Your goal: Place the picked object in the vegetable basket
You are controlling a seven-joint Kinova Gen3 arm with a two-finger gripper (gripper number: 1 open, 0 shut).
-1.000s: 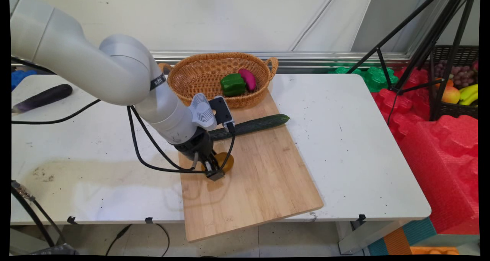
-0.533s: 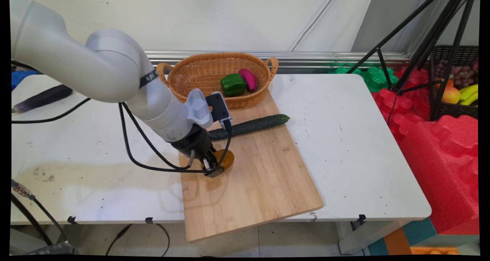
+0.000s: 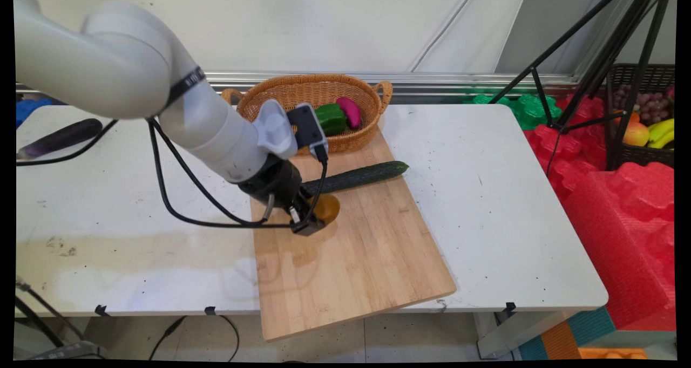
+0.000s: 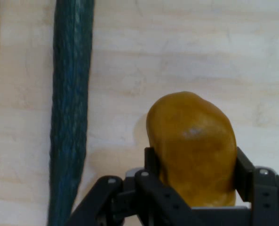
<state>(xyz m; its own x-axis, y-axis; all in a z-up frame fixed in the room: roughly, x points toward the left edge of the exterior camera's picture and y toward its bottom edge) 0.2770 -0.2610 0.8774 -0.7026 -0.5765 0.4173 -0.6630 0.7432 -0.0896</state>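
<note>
2 fingers of the gripper were clamped on a yellow-brown potato, one finger on each flank, as the hand view showed plainly. Main view gave less: only the potato's rounded end showed past the black gripper, which hid the contact itself. Potato sat above the wooden cutting board, just beside the near side of the cucumber; it was lifted clear of the board. Hand view showed the cucumber as a long dark green bar running along the potato's side, clear of it, with pale board between.

Main view alone showed the surroundings: board lay on the white table, its near end overhanging the table edge. Wicker basket stood at the board's far end and held 1 green pepper and 1 magenta item, touching each other. Dark eggplant lay at the table's far left, well apart from the gripper. Black cables hung from the arm.
</note>
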